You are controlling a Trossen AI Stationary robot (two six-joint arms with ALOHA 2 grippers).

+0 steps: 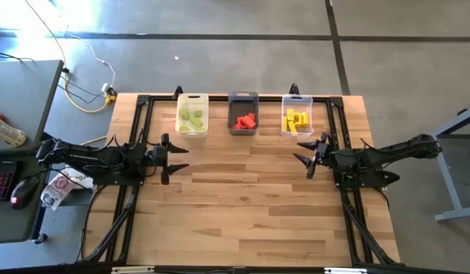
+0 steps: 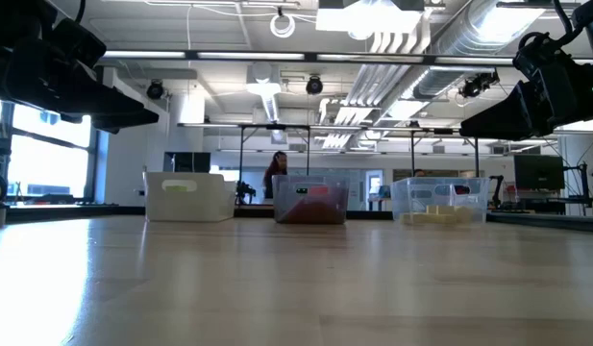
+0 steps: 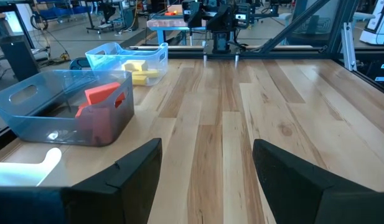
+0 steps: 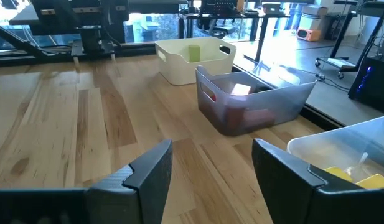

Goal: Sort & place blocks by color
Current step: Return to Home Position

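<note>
Both jaws released: my left gripper (image 1: 181,157) hangs left of the dark grey bin (image 1: 243,97), my right gripper (image 1: 299,152) right of it. Red blocks (image 1: 245,121) lie slanted inside it, green blocks (image 1: 192,119) jumbled in the white bin (image 1: 193,97) to its left, yellow blocks (image 1: 296,121) in the clear bin (image 1: 297,99) to its right. All rest on the wooden table (image 1: 242,205); a person (image 2: 275,173) stands beyond.

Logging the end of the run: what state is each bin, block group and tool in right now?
White plastic bin: holds light green blocks.
Dark grey plastic bin: holds red blocks.
Clear plastic bin: holds yellow blocks.
Left tool: open, empty, above the wooden table, left side.
Right tool: open, empty, above the table's right side.
</note>
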